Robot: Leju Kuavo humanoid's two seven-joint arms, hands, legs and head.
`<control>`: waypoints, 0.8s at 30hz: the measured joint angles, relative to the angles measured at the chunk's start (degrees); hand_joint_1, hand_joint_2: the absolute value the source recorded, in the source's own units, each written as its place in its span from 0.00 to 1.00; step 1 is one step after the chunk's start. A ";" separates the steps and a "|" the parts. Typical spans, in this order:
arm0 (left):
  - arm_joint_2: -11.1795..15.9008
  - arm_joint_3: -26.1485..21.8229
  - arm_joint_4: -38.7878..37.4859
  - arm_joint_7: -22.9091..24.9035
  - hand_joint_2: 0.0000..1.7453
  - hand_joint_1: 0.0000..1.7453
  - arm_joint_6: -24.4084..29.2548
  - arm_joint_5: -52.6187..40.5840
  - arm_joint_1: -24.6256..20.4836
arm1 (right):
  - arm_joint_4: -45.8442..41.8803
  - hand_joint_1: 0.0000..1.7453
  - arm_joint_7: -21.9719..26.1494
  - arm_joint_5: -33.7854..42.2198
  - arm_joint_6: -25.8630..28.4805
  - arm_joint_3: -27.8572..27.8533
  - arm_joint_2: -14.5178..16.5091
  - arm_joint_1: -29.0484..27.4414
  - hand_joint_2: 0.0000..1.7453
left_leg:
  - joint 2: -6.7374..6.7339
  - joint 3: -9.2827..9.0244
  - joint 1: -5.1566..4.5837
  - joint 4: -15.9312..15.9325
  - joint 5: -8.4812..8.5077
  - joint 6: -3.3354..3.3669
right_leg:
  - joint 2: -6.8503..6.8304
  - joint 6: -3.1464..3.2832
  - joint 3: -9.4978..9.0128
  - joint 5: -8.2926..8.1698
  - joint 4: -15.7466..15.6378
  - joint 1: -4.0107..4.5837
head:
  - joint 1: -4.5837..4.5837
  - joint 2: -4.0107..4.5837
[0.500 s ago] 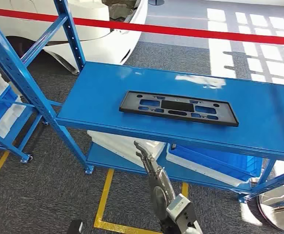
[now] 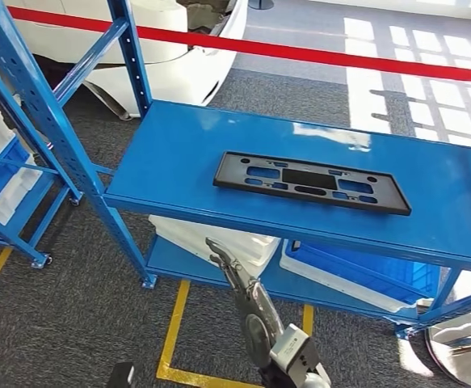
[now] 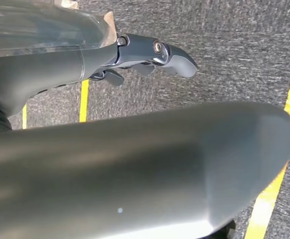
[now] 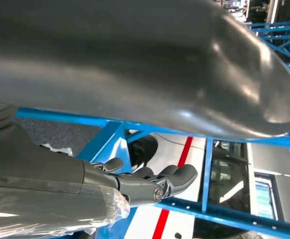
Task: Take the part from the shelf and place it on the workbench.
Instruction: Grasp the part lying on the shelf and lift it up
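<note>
One hand, the right hand, is raised below the front edge of the blue shelf, fingers stretched out, holding nothing. The left hand hangs over grey carpet, also empty and extended. Farther away, the black part lies flat on the shelf.

Your right wrist camera lists the right hand: thick grey thumb across the frame, darker fingers extended together, nothing held, clear plastic wrap at the wrist cover. Beyond it you have blue shelf rails, grey carpet, and a white car body behind a red barrier tape.
</note>
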State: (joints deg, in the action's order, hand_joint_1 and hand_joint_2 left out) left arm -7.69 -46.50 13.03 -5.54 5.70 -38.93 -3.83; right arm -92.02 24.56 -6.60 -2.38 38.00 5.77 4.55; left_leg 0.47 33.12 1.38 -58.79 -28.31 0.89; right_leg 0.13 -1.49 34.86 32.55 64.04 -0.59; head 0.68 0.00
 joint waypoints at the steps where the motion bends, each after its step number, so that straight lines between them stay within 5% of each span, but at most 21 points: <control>1: 0.01 -0.02 0.00 -0.01 0.00 0.00 -0.04 -0.06 -0.01 | 0.02 0.00 0.08 0.12 -0.03 0.04 0.00 0.05 0.00 | -0.02 0.02 -0.05 -0.01 -0.01 0.13 | -0.01 -0.13 1.81 1.99 4.03 -0.02 | -0.03 0.00; 3: 0.02 -0.03 0.00 -0.08 0.00 0.00 -0.13 -0.18 0.05 | 0.05 0.00 0.21 0.34 -0.10 0.07 -0.01 0.06 0.00 | -0.04 0.01 -0.24 -0.02 -0.04 0.21 | -0.01 -0.17 4.76 4.05 10.37 -0.03 | -0.02 0.00; 4: 0.02 -0.03 0.00 -0.13 0.00 0.00 -0.14 -0.26 0.06 | 0.06 0.00 0.29 0.42 -0.13 0.07 -0.01 0.07 0.00 | -0.01 -0.03 -0.34 -0.02 -0.05 0.23 | -0.01 -0.06 4.90 3.45 10.58 0.00 | -0.02 0.00; 8: -0.02 -0.04 -0.01 -0.36 0.00 0.00 -0.20 -0.66 -0.05 | -0.08 0.00 0.62 0.57 -0.30 0.08 0.00 0.12 0.00 | 0.17 -0.23 -0.75 -0.01 -0.15 0.12 | 0.02 1.48 -1.28 -3.38 -3.14 0.57 | 0.02 0.00; 13: 0.00 -0.05 -0.01 -0.43 0.00 0.00 -0.22 -0.76 -0.08 | -0.28 0.00 0.78 0.67 -0.46 0.11 0.12 0.16 0.00 | 0.06 -0.11 -0.55 0.00 -0.54 -1.21 | -0.02 2.38 -2.55 -4.47 -6.78 0.77 | 0.10 0.00; 15: 0.08 -0.09 0.00 -0.48 0.00 0.00 -0.20 -0.78 -0.13 | -0.32 0.00 0.83 0.71 -0.59 0.11 0.25 0.23 0.00 | 0.03 1.41 -0.54 -3.60 -3.01 -1.60 | -0.22 2.82 -2.93 -4.90 -7.57 0.45 | 0.21 0.00; 17: 0.17 -0.19 -0.01 -0.50 0.00 0.00 -0.19 -0.82 -0.06 | -0.31 0.00 0.85 0.78 -0.73 0.11 0.30 0.27 0.00 | 0.03 4.79 -0.47 -10.93 -6.48 -1.98 | -0.30 2.99 -2.90 -4.92 -7.63 0.48 | 0.25 0.00; 19: 0.25 -0.31 -0.01 -0.48 0.00 0.00 -0.16 -0.99 0.06 | -0.27 0.00 0.89 0.85 -0.83 0.11 0.29 0.26 0.00 | 0.02 6.73 -0.32 -15.02 -7.28 -2.33 | -0.29 2.97 -2.90 -4.87 -7.57 0.49 | 0.23 0.00; 20: 0.29 -0.36 0.00 -0.45 0.00 0.00 -0.14 -1.12 0.08 | -0.27 0.00 0.91 0.87 -0.86 0.11 0.29 0.26 0.00 | 0.00 6.20 -0.23 -13.82 -6.01 -2.44 | -0.25 2.90 -2.94 -4.81 -7.49 0.47 | 0.25 0.00; 22: 0.41 -0.46 -0.01 -0.32 0.00 0.00 -0.10 -1.43 0.02 | -0.27 0.00 0.99 0.90 -0.96 0.11 0.30 0.26 0.00 | -0.12 2.74 0.03 -6.48 -2.10 -2.57 | -0.14 2.52 -3.01 -4.48 -7.10 0.40 | 0.25 0.00; 24: 0.49 -0.54 -0.01 -0.17 0.00 0.00 -0.07 -1.71 -0.08 | -0.29 0.00 1.04 0.93 -1.04 0.09 0.30 0.25 0.00 | -0.17 0.20 0.04 -0.81 -0.17 -2.17 | -0.03 1.91 -2.73 -4.07 -6.40 0.58 | 0.23 0.00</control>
State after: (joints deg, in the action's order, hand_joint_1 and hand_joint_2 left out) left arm -7.20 -47.04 13.02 -5.70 5.63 -40.64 -3.91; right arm -92.31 25.59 -5.67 -3.42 38.09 6.07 4.80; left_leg 0.30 33.31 1.41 -59.59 -28.47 -1.29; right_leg 0.09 0.42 32.14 28.48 57.63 0.00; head 0.91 0.00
